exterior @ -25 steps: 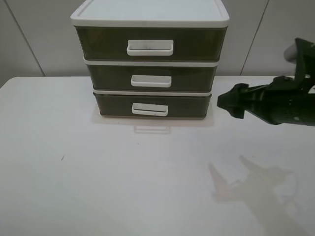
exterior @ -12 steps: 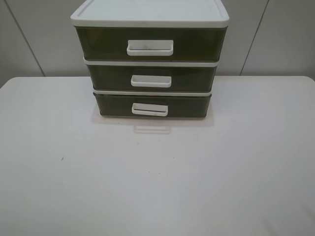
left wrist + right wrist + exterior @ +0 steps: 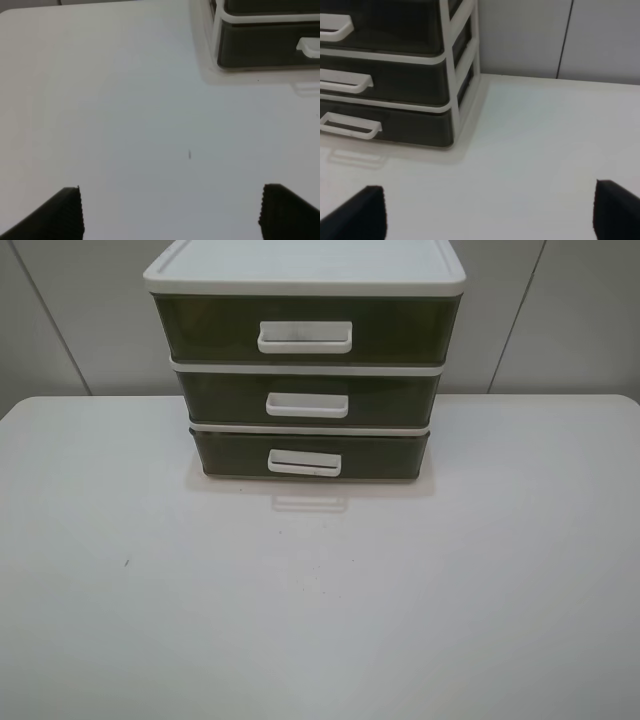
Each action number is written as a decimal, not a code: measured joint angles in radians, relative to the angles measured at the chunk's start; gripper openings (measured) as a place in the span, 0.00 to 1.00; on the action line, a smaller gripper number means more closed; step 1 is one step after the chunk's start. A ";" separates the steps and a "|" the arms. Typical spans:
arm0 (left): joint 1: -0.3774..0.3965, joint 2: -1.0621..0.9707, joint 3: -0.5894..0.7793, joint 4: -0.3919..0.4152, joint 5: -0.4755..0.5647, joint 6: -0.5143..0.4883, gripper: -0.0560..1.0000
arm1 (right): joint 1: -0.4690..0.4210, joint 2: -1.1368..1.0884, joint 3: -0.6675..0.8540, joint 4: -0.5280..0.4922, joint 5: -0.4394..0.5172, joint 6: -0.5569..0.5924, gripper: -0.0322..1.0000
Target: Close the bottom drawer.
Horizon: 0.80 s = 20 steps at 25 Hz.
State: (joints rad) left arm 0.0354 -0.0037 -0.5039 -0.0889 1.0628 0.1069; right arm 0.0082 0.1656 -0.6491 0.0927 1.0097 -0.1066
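Observation:
The white-framed drawer unit [image 3: 305, 265] stands at the back middle of the table. The bottom drawer [image 3: 310, 453], smoky brown with a white loop handle [image 3: 304, 463], sits pushed in, its front level with the frame. It also shows in the left wrist view [image 3: 265, 47] and in the right wrist view [image 3: 405, 127]. Neither arm shows in the exterior view. My left gripper [image 3: 172, 215] is open and empty over bare table, well short of the unit. My right gripper [image 3: 490, 212] is open and empty, off the unit's right front corner.
The two matching drawers above, middle [image 3: 307, 398] and top [image 3: 305, 330], are also pushed in. The white table [image 3: 320, 590] spreads in front of the unit. A grey panelled wall [image 3: 560, 310] stands behind it.
The right arm, which hung at the right of the exterior view a second ago, has pulled back out of that view. The drawers have not moved.

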 joint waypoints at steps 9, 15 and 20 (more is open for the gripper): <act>0.000 0.000 0.000 0.000 0.000 0.000 0.73 | 0.000 -0.166 0.087 -0.036 0.069 0.000 0.72; 0.000 0.000 0.000 0.000 0.000 0.000 0.73 | 0.000 -0.166 0.128 -0.038 0.067 0.000 0.72; 0.000 0.000 0.000 0.000 0.000 0.000 0.73 | 0.000 -0.166 0.129 -0.038 0.058 0.000 0.72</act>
State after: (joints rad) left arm 0.0354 -0.0037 -0.5039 -0.0889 1.0628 0.1069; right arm 0.0082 -0.0004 -0.5204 0.0549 1.0673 -0.1066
